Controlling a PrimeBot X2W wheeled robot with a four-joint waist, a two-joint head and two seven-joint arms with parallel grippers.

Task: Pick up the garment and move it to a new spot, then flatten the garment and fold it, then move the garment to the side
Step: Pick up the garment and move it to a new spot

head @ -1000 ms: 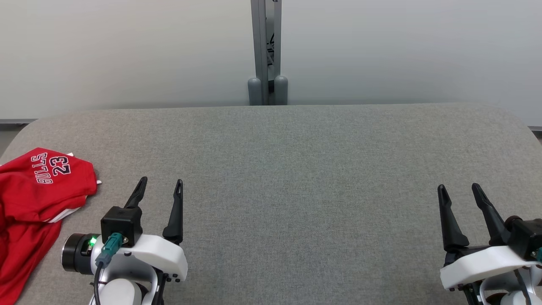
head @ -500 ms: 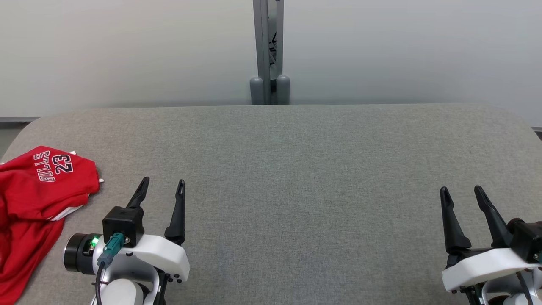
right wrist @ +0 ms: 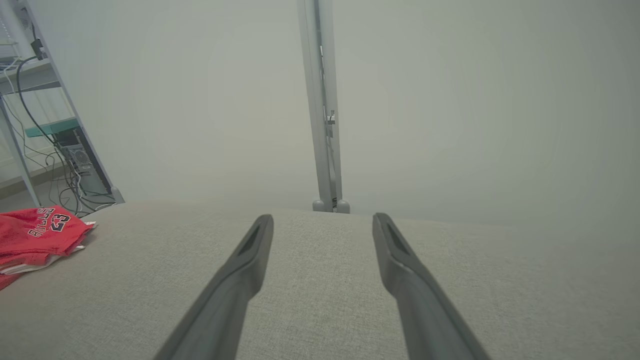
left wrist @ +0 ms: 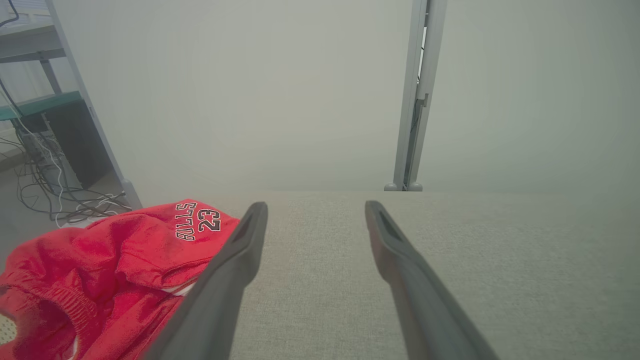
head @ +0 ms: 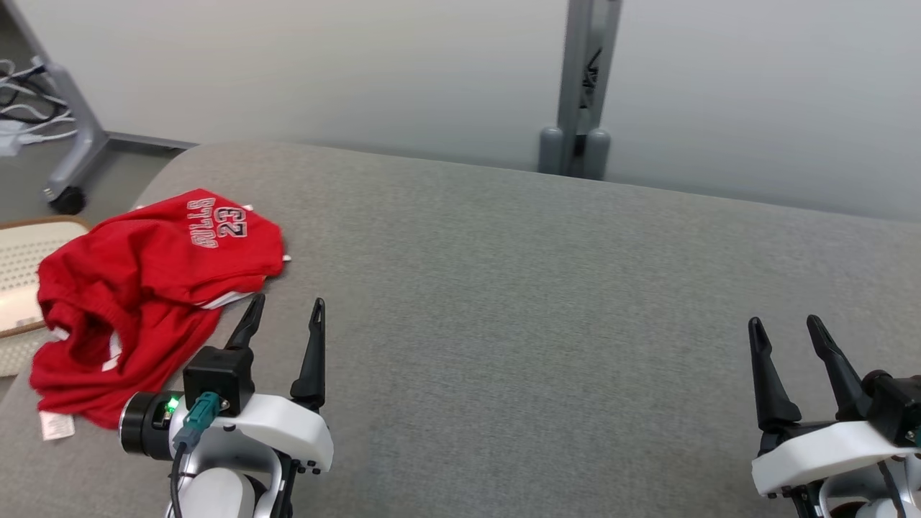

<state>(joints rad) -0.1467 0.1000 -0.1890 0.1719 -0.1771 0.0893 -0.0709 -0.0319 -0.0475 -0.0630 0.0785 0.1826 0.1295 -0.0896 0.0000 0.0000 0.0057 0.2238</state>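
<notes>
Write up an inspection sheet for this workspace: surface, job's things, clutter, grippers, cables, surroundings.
Surface: grey fabric table, smooth, with no stains seen.
Job's things: red garment crumpled at the table's left end, "23" print up, not yet flattened or folded.
Clutter: nothing seen on the table.
Grippers: left gripper open and holding nothing, just right of the garment; right gripper open and holding nothing, over the table's right side.
Cables: teal plug and lead on the left wrist; loose floor cables beyond the table's left end.
Surroundings: pale wall, grey post, wheeled stand leg, perforated beige item beside the table.
</notes>
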